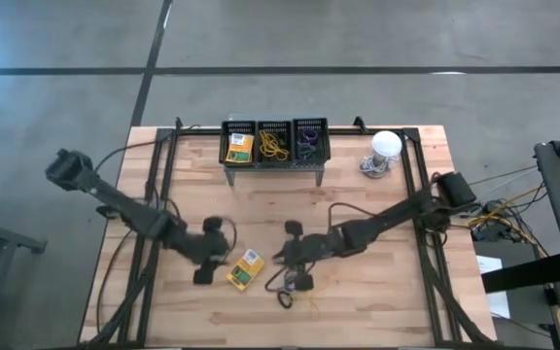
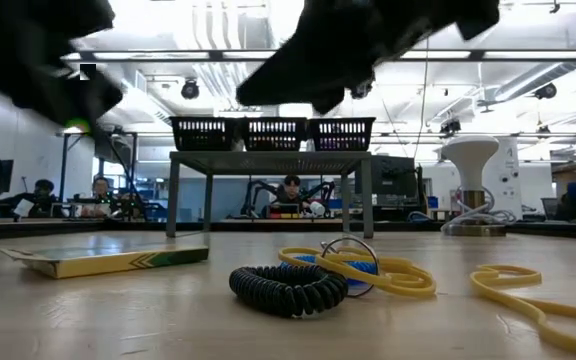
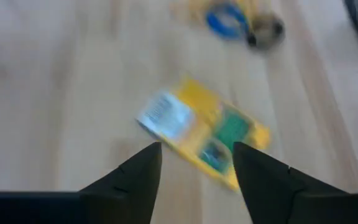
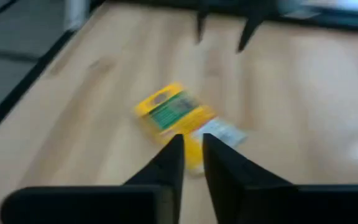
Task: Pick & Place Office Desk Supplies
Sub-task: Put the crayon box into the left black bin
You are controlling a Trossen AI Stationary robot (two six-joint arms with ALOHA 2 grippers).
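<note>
A yellow-and-green crayon box (image 1: 245, 269) (image 2: 108, 260) lies flat on the wooden table between my two grippers. My left gripper (image 1: 220, 253) (image 3: 197, 149) is open and hovers just left of the box (image 3: 204, 134), touching nothing. My right gripper (image 1: 285, 258) (image 4: 192, 140) hangs to the right of the box (image 4: 173, 115). It is all but shut, with a narrow slit between its fingers and nothing in it. A black coiled loop (image 2: 288, 285), a blue loop (image 2: 353, 265) and yellow rubber bands (image 2: 388, 275) lie on the table near the front edge, below the right gripper.
At the table's far side a grey stand (image 1: 275, 170) carries three black baskets holding a crayon box (image 1: 240, 148), yellow bands (image 1: 273, 144) and purple loops (image 1: 309, 141). A white dome-shaped object (image 1: 385, 146) stands to their right. People sit in the room behind.
</note>
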